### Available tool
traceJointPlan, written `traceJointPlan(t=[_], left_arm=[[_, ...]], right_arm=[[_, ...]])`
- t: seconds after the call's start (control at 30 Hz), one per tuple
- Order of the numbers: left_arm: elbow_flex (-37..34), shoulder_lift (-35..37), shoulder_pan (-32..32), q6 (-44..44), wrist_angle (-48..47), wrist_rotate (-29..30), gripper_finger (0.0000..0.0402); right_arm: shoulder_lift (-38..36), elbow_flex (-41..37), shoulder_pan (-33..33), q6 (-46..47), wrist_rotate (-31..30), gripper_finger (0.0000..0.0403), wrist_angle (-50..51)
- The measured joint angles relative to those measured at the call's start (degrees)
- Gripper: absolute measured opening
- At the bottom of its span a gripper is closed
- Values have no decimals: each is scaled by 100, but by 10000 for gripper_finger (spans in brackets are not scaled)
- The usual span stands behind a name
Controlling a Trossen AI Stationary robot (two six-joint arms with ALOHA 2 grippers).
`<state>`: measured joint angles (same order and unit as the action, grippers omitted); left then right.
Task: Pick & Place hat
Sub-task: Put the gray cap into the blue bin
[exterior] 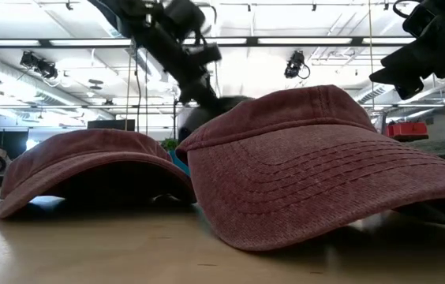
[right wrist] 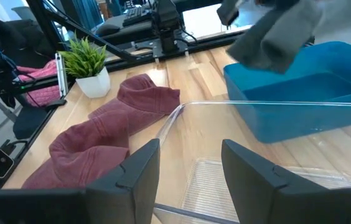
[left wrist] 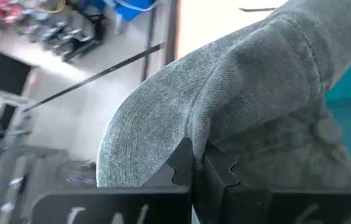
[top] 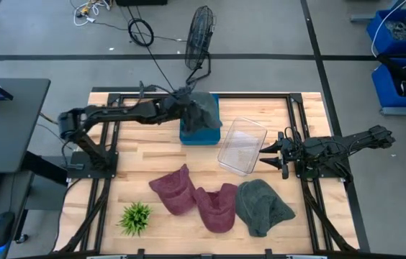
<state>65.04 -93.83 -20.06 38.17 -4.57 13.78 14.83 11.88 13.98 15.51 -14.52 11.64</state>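
Note:
My left gripper [top: 188, 101] is stretched out over the blue bin [top: 201, 137] near the table's far edge. It is shut on a grey-green hat [top: 204, 111], which also shows above the bin in the right wrist view [right wrist: 275, 31]. Two maroon hats [top: 174, 191] [top: 217, 207] and a second grey-green hat [top: 263, 207] lie flat on the near half of the table. My right gripper [top: 268, 152] waits open at the table's right side, pointing at a clear plastic container [top: 242, 146]. My left gripper [left wrist: 198, 165] pinches the grey-green hat between its two shut fingers, on a fold of cloth [left wrist: 203, 134] where the brim [left wrist: 144, 124] meets the crown. The hat is lifted clear and hangs over the blue bin [left wrist: 350, 99].
A small potted plant [top: 135, 217] stands at the table's near left. The clear container [right wrist: 238, 162] lies right in front of my right gripper [right wrist: 191, 168], beside the blue bin [right wrist: 312, 93]. Bare wood shows along the table's left side [top: 134, 169]. A fan [top: 201, 29] stands beyond the far edge.

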Motion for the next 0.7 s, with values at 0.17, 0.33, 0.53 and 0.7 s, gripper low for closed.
traceJointPlan(t=[0.17, 0.33, 0.53, 0.7], left_arm=[[-3, -537, -189, -46, 43, -61, 10], [-2, -800, -376, -299, 132, -54, 11], [-2, -860, -527, -299, 171, -60, 14], [-2, -860, -619, -332, 154, -54, 33]], right_arm=[[0, 0, 0, -107, -190, 176, 4], [-2, 0, 0, -402, -652, 176, 0], [-2, 0, 0, -402, -649, 176, 0], [-2, 0, 0, -402, -648, 176, 0]])
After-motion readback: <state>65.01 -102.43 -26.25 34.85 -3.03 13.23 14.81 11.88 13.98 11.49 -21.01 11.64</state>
